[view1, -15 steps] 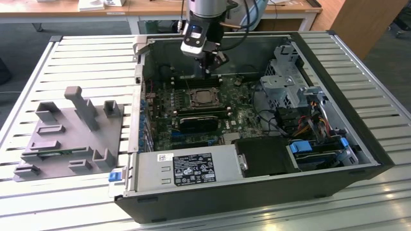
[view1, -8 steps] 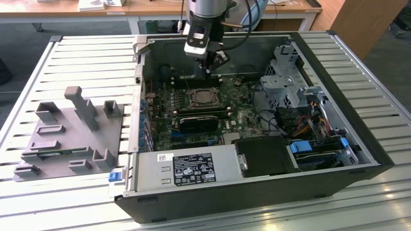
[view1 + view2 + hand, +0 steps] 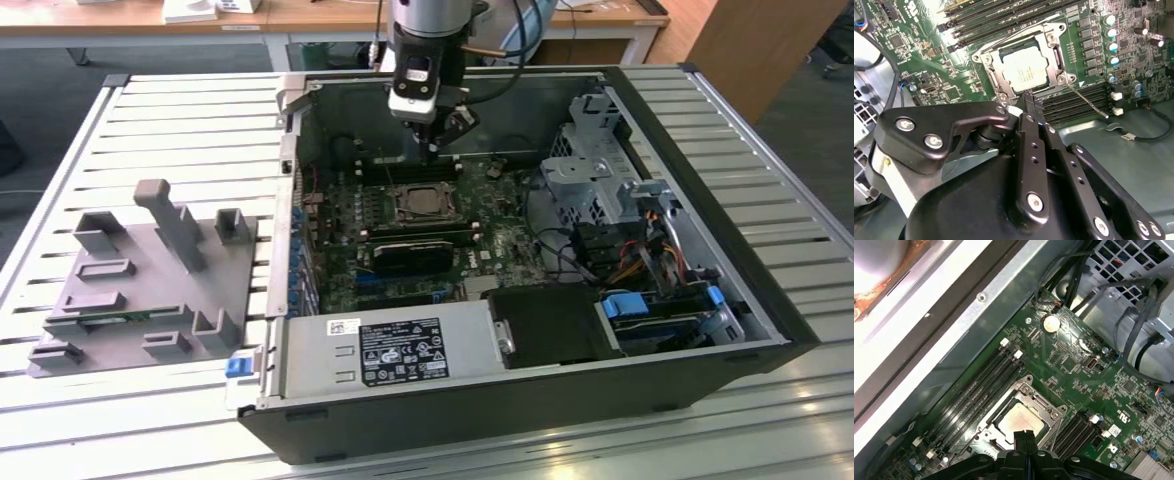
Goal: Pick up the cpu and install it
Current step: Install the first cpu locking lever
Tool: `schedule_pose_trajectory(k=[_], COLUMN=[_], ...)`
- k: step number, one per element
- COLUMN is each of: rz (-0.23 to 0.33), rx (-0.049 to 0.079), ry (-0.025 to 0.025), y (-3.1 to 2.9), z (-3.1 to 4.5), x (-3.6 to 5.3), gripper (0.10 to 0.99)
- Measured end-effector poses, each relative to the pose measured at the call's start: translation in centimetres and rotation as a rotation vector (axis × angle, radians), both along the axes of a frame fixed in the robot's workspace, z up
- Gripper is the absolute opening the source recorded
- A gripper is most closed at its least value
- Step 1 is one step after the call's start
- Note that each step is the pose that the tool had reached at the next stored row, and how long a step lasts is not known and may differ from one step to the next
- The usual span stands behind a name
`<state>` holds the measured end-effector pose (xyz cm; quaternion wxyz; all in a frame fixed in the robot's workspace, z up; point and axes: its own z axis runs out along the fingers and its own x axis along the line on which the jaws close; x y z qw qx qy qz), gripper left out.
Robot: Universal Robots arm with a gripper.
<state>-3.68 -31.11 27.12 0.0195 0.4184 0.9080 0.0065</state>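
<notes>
Cpu (image 3: pixel 1025 70) already lying flat inside the metal-framed socket (image 3: pixel 995 64) on the motherboard (image 3: pixel 1089 370) of the open computer case (image 3: pixel 747 300), toward 12 o'clock from the black card in the exterior view. End effector (image 3: pixel 1027 98) hovering just above the socket's edge, fingers pressed together, holding nothing. Judged light, thin, rigid, smooth-topped and slippery; fragile on the underside. Best taken by two opposite edges, kept level, never by the faces. Grey fixture block (image 3: pixel 147 280) resting on the slatted worktop (image 3: pixel 200 120), around 9 o'clock from the case

Little print can be made out; the white label (image 3: pixel 402 353) on the power supply (image 3: pixel 387 360) is illegible
</notes>
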Motion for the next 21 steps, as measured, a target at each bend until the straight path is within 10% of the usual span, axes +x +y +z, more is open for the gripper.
schedule_pose_trajectory(k=[21], rz=[0.216], rx=[0.001], ry=[0.0], y=[0.0], z=[-0.06], x=[0.0], gripper=[0.106])
